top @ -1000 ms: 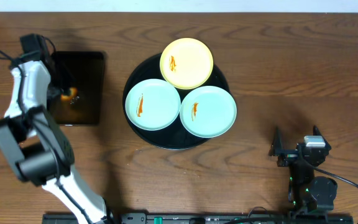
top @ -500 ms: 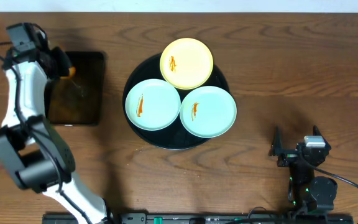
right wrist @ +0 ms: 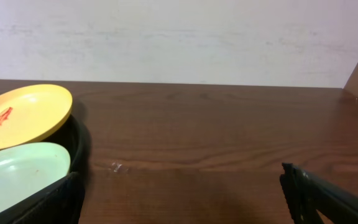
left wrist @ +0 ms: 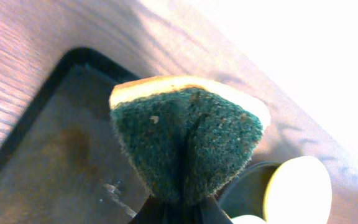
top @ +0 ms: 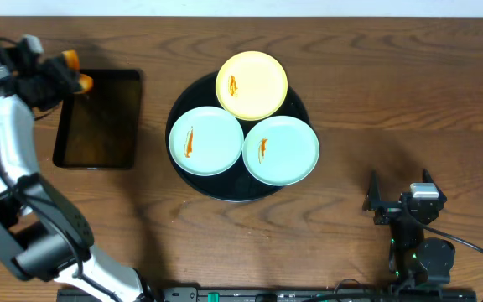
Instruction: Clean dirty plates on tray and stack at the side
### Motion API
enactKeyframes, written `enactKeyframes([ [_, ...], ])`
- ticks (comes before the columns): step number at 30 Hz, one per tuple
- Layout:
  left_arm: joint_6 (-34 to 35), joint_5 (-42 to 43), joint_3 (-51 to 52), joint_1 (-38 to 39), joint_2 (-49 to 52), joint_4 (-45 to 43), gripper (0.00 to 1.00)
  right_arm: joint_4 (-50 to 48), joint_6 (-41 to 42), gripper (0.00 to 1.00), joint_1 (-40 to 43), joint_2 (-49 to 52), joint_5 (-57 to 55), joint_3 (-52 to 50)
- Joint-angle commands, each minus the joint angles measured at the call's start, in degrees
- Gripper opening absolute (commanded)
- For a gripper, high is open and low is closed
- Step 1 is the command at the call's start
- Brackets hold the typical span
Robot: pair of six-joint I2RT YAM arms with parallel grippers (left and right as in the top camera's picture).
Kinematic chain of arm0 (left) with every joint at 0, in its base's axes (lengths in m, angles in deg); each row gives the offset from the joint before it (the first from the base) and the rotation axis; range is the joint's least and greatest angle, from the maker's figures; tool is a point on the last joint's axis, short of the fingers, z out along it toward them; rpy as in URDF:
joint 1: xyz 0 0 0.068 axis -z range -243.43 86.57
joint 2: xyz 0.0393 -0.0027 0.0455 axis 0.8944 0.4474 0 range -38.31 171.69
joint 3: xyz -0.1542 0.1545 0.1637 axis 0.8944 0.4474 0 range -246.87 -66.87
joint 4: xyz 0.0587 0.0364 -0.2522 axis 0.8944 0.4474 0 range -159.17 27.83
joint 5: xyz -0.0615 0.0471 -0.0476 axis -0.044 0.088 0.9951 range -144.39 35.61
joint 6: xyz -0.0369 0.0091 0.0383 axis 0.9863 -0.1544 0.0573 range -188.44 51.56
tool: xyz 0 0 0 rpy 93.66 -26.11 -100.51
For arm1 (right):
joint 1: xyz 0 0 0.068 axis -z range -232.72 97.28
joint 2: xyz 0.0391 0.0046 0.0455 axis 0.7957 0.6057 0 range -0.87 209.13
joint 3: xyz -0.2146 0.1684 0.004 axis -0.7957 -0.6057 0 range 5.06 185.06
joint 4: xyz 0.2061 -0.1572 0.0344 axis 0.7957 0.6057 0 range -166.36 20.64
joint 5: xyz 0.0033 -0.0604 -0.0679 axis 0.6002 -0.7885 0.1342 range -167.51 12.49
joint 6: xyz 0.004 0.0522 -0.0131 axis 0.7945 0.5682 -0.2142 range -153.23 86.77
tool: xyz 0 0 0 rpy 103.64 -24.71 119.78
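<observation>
Three dirty plates lie on the round black tray [top: 223, 194]: a pale yellow plate [top: 251, 84] at the far side, a mint plate [top: 206, 140] at the left and a mint plate [top: 281, 149] at the right, each with an orange-brown smear. My left gripper [top: 67, 72] hangs over the far-left corner of the rectangular tray, shut on a green-and-yellow sponge [left wrist: 185, 137]. In the left wrist view the sponge folds between the jaws of the left gripper [left wrist: 179, 214]. My right gripper [top: 398, 200] rests open near the front right, away from the plates. Its own view shows the right gripper [right wrist: 182, 199] with bare wood between its fingers.
A rectangular black tray [top: 99, 117] with a wet sheen lies left of the round tray. Brown wooden table [top: 392, 84] stretches to the right of the plates. The yellow plate [right wrist: 23, 115] and a mint plate [right wrist: 17, 171] show at the left of the right wrist view.
My left arm has lifted the sponge off the rectangular tray and carried it toward the tray's far-left corner. The right arm and the plates have not moved.
</observation>
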Motion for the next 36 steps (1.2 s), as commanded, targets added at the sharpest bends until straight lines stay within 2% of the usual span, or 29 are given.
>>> enactKeyframes([
  [1,-1.53,4.83,1.79,-1.55,0.98,0.79,0.08,0.26,-0.50,0.99,0.63,-0.20,-0.13,-0.09],
  [7,-2.47,6.71,8.07,-1.55,7.65,0.35,0.07,0.26,-0.50,0.99,0.63,-0.20,-0.13,-0.09],
  [10,-1.29,14.38,7.82,-2.05,7.54,-0.17,0.07,0.26,-0.50,0.99,0.63,-0.20,-0.13,-0.09],
  [16,10.51,24.02,5.44,-6.36,2.03,-3.67,0.07,0.26,-0.50,0.99,0.63,-0.20,-0.13,-0.09],
  [19,21.20,24.15,5.44,-7.76,0.11,-5.66,0.08,0.26,-0.50,0.99,0.63,-0.20,-0.13,-0.09],
  [20,22.88,24.15,5.46,-7.80,0.00,-5.57,0.07,0.26,-0.50,0.99,0.63,-0.20,-0.13,-0.09],
  [22,21.16,23.67,5.79,-7.63,0.04,-4.72,0.08,0.26,-0.50,0.99,0.63,-0.20,-0.13,-0.09],
  [23,16.57,22.91,6.58,-7.23,0.04,-4.15,0.08,0.26,-0.50,0.99,0.63,-0.20,-0.13,-0.09],
  [25,11.63,14.49,9.01,-5.88,0.22,-1.03,0.08,0.26,-0.50,0.99,0.63,-0.20,-0.13,-0.09],
  [28,13.64,4.96,13.68,-4.50,1.38,-0.31,0.08,0.26,-0.50,0.99,0.63,-0.20,-0.13,-0.09],
  [33,24.20,5.20,15.37,-4.50,4.85,-0.26,0.08,0.26,-0.50,0.99,0.63,-0.20,-0.13,-0.09],
  [34,26.93,7.54,15.23,-4.55,4.83,-0.59,0.08,0.26,-0.50,0.99,0.63,-0.20,-0.13,-0.09],
  [36,27.78,12.83,14.32,-4.66,4.59,-2.16,0.08,0.26,-0.50,0.99,0.63,-0.20,-0.13,-0.09],
])
